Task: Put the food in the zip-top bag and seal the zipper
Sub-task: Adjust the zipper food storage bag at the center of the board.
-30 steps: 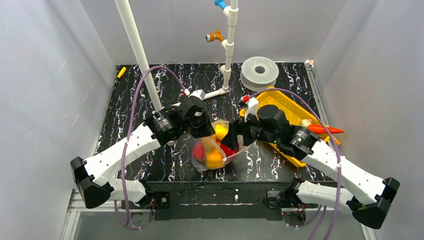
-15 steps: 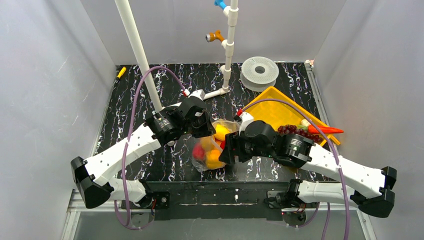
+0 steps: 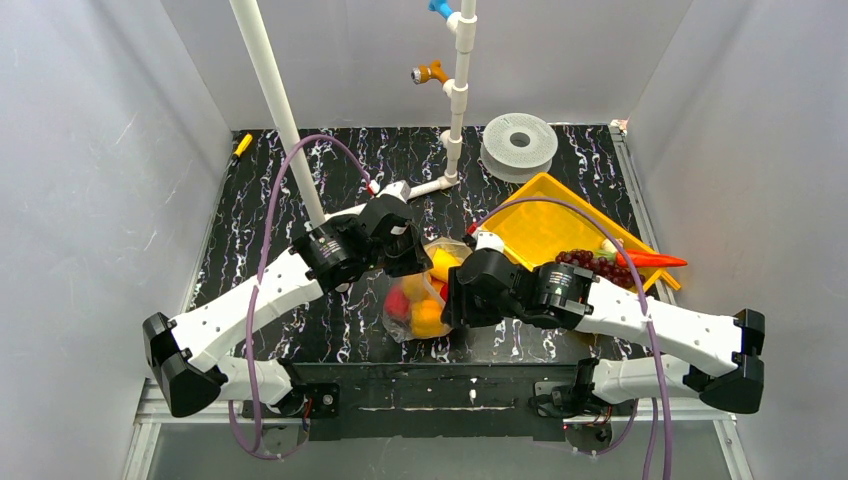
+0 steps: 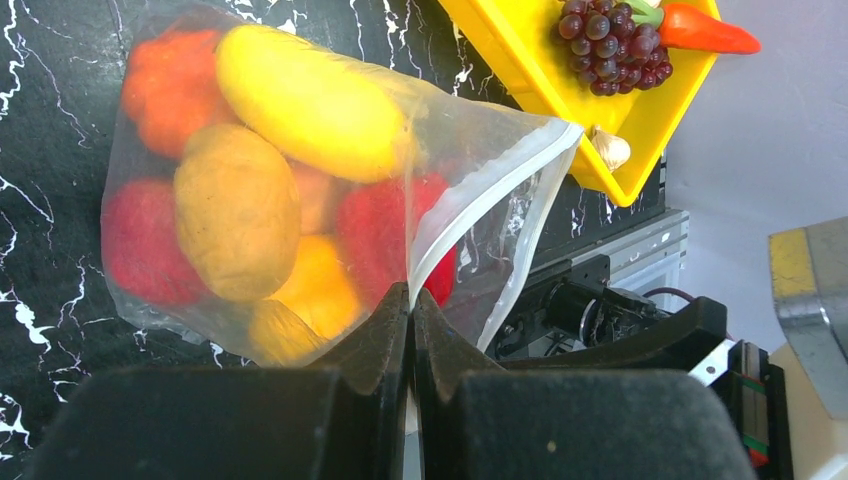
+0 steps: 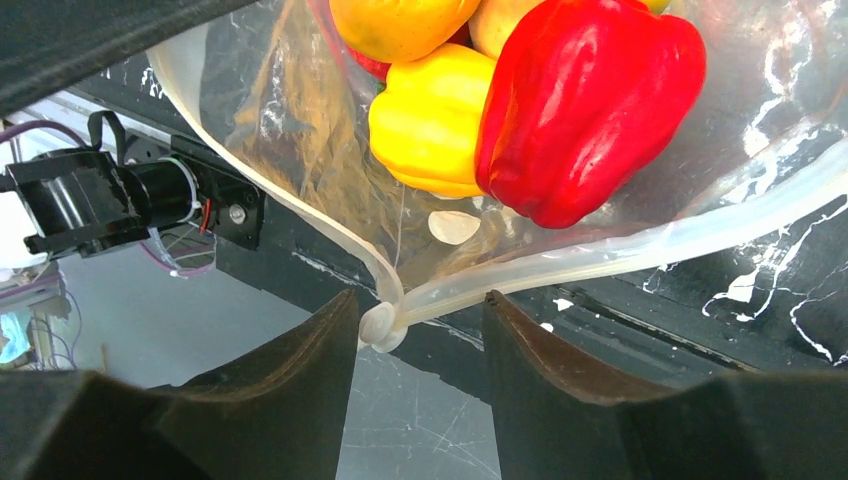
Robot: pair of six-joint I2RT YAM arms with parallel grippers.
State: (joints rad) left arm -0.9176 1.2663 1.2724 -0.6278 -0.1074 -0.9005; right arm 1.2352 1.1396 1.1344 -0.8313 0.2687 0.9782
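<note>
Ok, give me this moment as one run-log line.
left gripper shut on zipper | right gripper open, astride zipper end | most food in zip-top bag | grapes on yellow tray | mouth unsealed

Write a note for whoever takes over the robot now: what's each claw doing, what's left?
Left claw: shut on the zip-top bag at its mouth edge.
Right claw: open, straddling the zipper at its end corner.
Food: red pepper and other pieces are in the bag; grapes and carrot lie in the yellow tray.
Done: most food bagged.
Left: bag those two, press the zipper shut; the mouth gapes.
</note>
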